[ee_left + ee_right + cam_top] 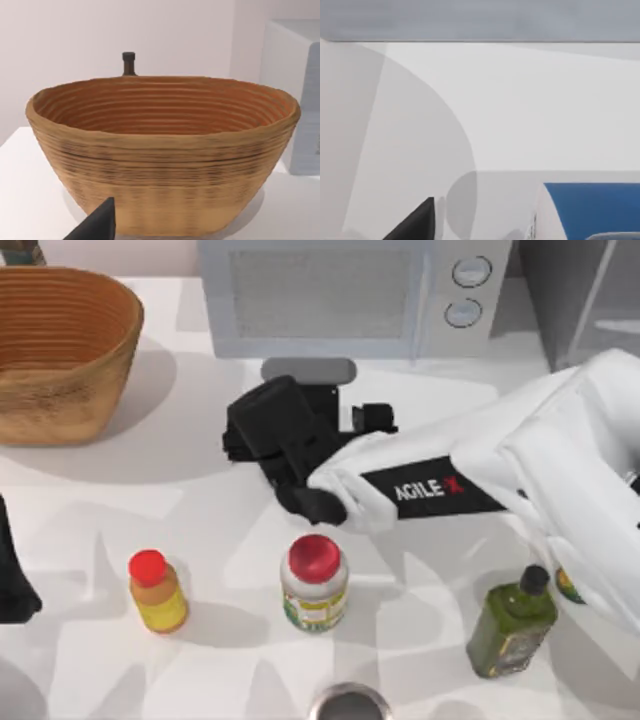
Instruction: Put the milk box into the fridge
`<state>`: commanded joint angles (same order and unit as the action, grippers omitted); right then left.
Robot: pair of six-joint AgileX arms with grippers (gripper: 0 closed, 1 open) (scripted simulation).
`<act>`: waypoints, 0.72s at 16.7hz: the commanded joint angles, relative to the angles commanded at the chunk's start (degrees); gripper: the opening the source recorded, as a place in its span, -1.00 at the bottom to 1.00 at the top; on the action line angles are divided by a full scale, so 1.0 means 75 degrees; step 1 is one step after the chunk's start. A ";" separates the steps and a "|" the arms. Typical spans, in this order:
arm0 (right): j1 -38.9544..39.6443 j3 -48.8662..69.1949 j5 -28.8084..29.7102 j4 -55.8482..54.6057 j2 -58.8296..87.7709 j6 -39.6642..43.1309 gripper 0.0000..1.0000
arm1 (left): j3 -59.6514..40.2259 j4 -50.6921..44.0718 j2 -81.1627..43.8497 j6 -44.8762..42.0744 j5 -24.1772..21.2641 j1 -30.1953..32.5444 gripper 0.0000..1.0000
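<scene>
Blue-topped milk box sits at the right wrist view's lower right. Right gripper hovers mid-frame in the top view, before the microwave; whether its jaws are wide or narrow, I cannot tell. Fridge occupies the upper right corner.

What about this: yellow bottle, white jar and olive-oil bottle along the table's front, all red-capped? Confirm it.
Not quite. In the top view the yellow bottle and white jar have red caps, but the olive-oil bottle has a black cap. All three stand along the table's front.
</scene>
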<state>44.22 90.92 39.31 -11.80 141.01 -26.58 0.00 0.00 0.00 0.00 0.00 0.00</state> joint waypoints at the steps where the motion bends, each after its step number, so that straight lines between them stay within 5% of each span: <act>1: 0.0000 0.0000 0.0000 0.0000 0.0000 0.0000 1.00 | 0.0000 0.0000 0.0000 0.0000 0.0000 0.0000 1.00; 3: 0.0000 0.0000 0.0000 0.0000 0.0000 0.0000 1.00 | 0.0000 0.0000 0.0000 0.0000 0.0000 0.0000 1.00; 12: 0.0000 0.0000 0.0000 0.0000 0.0000 0.0000 -0.36 | 0.0000 0.0000 0.0000 0.0000 0.0000 0.0000 1.00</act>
<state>44.22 90.92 39.31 -11.80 141.01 -26.58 0.00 0.00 0.00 0.00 0.00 0.00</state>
